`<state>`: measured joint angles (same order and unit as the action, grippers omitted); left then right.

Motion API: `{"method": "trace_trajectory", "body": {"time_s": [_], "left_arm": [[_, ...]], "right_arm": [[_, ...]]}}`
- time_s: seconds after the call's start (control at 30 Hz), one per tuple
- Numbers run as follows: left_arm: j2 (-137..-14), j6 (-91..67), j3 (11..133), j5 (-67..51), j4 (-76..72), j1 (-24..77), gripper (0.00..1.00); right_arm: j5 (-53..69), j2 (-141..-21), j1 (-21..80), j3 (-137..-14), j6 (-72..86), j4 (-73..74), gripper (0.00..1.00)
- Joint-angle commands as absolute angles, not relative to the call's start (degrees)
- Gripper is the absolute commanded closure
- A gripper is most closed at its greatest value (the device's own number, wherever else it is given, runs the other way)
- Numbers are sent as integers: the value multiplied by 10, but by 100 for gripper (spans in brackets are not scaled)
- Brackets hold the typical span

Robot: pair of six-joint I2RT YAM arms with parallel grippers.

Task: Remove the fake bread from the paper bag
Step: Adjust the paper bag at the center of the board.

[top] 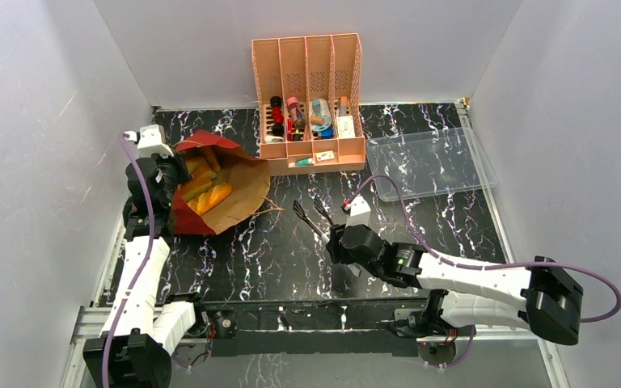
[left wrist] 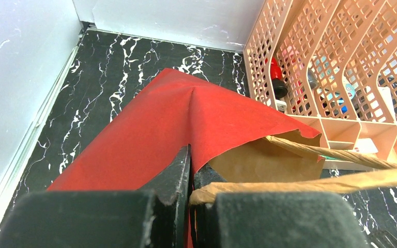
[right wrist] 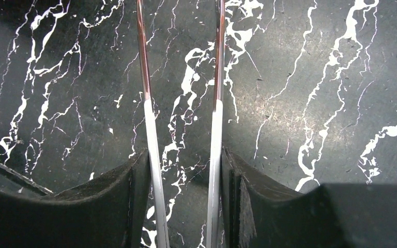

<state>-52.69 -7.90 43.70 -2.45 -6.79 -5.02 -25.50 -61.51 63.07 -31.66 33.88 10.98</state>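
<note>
Red-and-brown paper bag, black marbled table

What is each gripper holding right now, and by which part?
Left gripper is shut on the paper bag, pinching it at its rim. Right gripper holds the tongs, squeezing their two silver arms, tips pointing away.

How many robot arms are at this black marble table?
2. The left arm's gripper pinches the edge of the brown-and-red paper bag at far left; the right arm's gripper holds thin metal tongs near the middle.
</note>
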Motion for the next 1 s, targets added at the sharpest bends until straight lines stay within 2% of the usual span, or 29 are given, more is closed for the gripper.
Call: {"method": "trace_trajectory", "body": {"time_s": [0.0, 0.3, 0.57, 0.97], "left_arm": [[-510, -80, 426, -43, -66, -46, 100], [-502, -73, 407, -57, -60, -44, 100], [-494, -70, 396, -63, -58, -40, 100], [-461, -88, 375, -81, -57, -37, 100]], "right_arm": [[-260, -575, 635, -339, 353, 110, 63], [-266, -513, 648, -373, 352, 148, 62], [-281, -506, 682, -418, 348, 168, 62], [-272, -605, 745, -471, 349, 93, 62]]}}
